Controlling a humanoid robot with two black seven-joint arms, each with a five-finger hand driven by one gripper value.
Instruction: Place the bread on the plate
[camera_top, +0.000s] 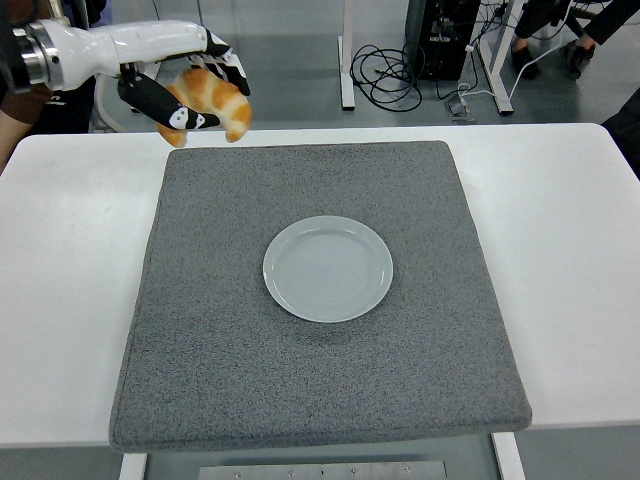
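The bread, a golden croissant, was held in the air above the far left corner of the grey mat, well apart from the plate. The left hand was clamped on it, black fingers curled beneath and around the roll. The pale plate sat at the mat's middle.

grey floor behind, white desk legs, tangled cables (black, looped).
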